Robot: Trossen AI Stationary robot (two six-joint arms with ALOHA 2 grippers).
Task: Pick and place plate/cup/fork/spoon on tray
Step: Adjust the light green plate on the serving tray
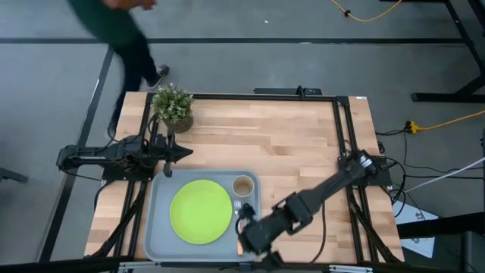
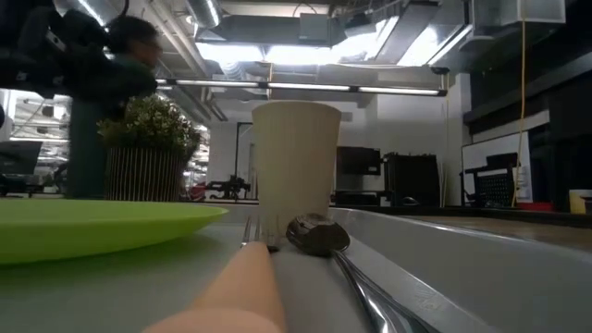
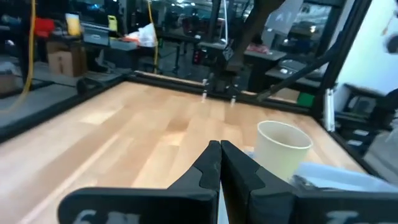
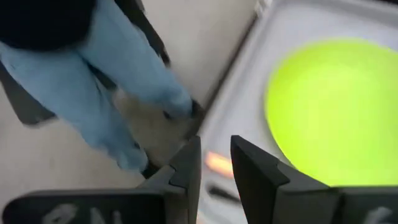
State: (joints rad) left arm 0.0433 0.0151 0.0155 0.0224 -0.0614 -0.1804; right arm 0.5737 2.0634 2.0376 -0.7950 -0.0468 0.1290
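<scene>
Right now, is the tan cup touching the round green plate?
Apart. In the high view, a strip of grey tray shows between the tan cup and the round lime-green plate.

The high view looks straight down on the whole wooden tabletop [image 1: 280,144]. The low view sits inside the grey-blue rectangular tray [image 2: 444,268], very near the tan round cup [image 2: 294,171], which the high view [image 1: 242,185] and the left wrist view [image 3: 283,149] share.

L tool [image 3: 220,163] closed; R tool [image 4: 214,163] slightly apart.

Light wooden table [image 1: 288,144], grey-blue tray [image 1: 158,227], potted plant [image 1: 173,106] on it
</scene>
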